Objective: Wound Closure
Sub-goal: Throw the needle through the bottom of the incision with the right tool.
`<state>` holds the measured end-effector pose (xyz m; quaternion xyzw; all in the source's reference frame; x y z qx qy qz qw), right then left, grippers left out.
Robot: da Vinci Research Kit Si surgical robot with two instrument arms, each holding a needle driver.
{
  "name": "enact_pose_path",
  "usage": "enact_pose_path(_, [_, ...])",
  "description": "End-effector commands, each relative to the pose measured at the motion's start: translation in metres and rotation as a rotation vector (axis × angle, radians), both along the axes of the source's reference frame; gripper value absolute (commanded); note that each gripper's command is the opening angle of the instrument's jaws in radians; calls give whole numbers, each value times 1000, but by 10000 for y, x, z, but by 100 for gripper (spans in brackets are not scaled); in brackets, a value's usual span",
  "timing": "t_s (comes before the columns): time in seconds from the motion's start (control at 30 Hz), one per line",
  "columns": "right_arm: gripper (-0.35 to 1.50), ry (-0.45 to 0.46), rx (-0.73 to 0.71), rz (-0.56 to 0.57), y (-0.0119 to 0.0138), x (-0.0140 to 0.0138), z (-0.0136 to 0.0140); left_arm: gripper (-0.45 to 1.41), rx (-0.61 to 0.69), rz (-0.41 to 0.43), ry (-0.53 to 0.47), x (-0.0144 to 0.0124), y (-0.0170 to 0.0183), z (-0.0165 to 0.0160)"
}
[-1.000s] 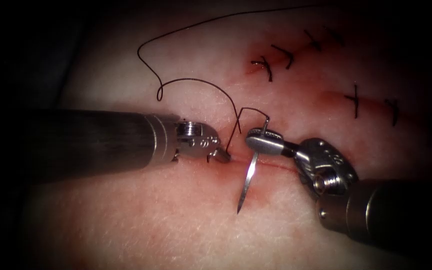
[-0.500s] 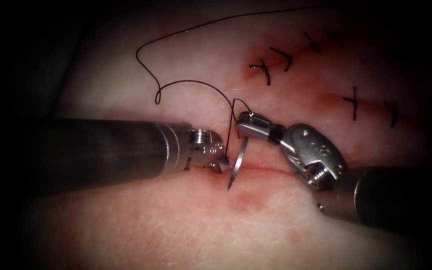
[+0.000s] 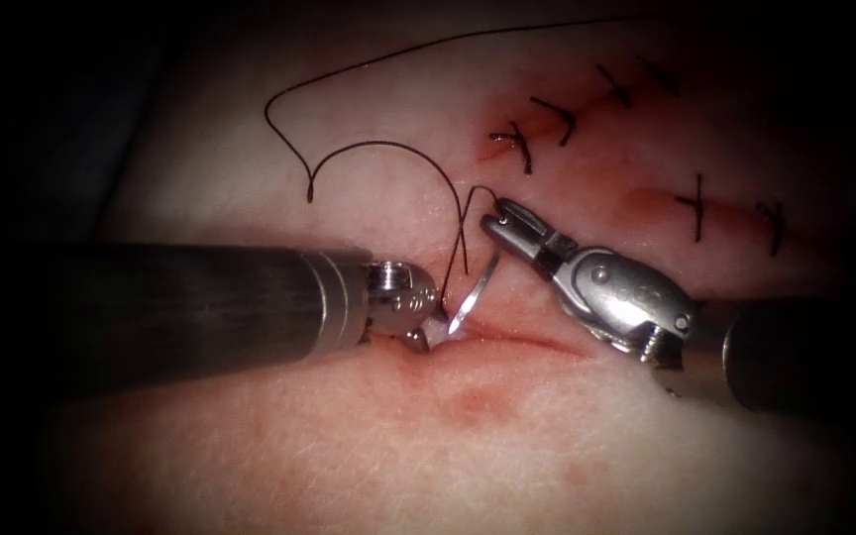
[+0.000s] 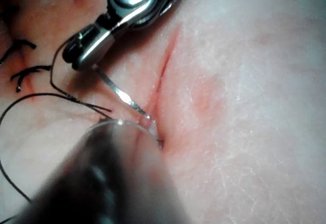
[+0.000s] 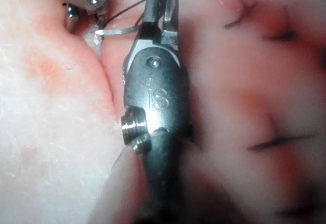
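Needle: clamped near its thread end in the right tool, having swung up and left over the last second so its point now rests at the cut beside the left tool, not visibly in the tissue. Left tool: tip pressed at the cut's edge, jaw state cannot be told. Thread: trails loose above the cut, suggesting the needle is being lined up for a bite.

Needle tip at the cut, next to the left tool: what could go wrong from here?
The right tool holds the needle near its thread end, far from the tip, so it may swivel. The tip sits at the cut edge that the left tool holds, so they may clash. The thread loops close by and could snag.
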<state>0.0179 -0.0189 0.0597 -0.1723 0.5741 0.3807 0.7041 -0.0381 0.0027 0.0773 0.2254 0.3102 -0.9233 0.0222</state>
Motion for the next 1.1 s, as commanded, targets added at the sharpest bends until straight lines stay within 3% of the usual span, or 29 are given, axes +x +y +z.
enact_pose_path(0.03, [-35,-12,-10,-8,-6,11,11,47,0,-1,-4,-7,-2,5])
enact_pose_path(0.2, [-35,-93,-82,-60,-26,27,20,44,2,-10,-14,-9,-5,-2])
enact_pose_path(0.7, [-35,-165,-96,-164,-52,34,32,42,2,-26,-23,-6,-5,-7])
enact_pose_path(1.1, [-35,-94,19,-192,-46,38,36,32,-17,-113,-74,-6,-4,-48])
